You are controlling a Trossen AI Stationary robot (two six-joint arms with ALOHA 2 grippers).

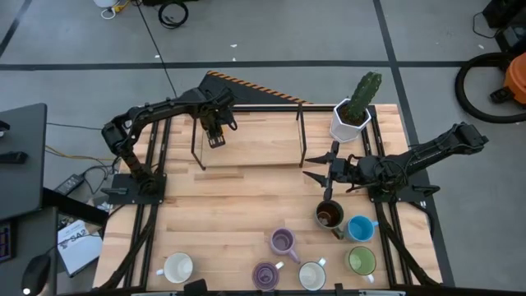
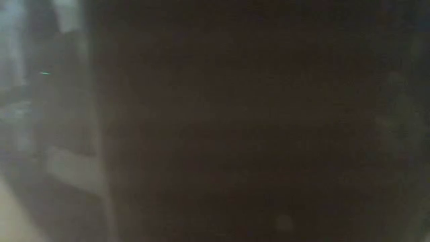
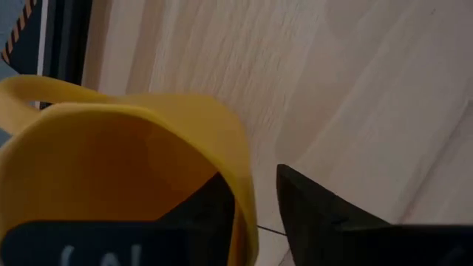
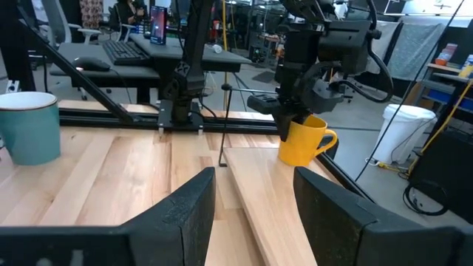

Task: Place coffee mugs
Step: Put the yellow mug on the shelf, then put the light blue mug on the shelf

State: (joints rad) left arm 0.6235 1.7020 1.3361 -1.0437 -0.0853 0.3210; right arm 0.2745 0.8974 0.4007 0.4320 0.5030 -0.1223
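Observation:
The orange-yellow mug (image 4: 304,142) stands upright on the raised wooden board (image 4: 273,207) at the table's far left. My left gripper (image 4: 295,111) is opening around its rim from above and hides it in the high view (image 1: 215,131). My right gripper (image 1: 322,168) is open and holds nothing; it hovers right of centre, pointing toward the table's left. Near it stand the dark brown mug (image 1: 329,215) and the blue mug (image 1: 359,228). Along the near edge stand the green mug (image 1: 361,261), two white mugs (image 1: 312,275) (image 1: 177,267) and two purple mugs (image 1: 282,240) (image 1: 265,275). My left gripper is loose around the mug's rim (image 3: 240,170) on the side away from the handle (image 3: 29,92), one finger inside the cup (image 3: 199,210) and one outside (image 3: 318,210). It comes from above, pointing down. The mug is upright, its base seemingly on the board.
A white angular pot with a green cactus (image 1: 351,122) stands at the far right corner, just beyond my right gripper. The board sits on a thin black frame (image 1: 197,152). A pale teal mug (image 4: 29,125) shows beside my right gripper. Something dark and close fills the low view.

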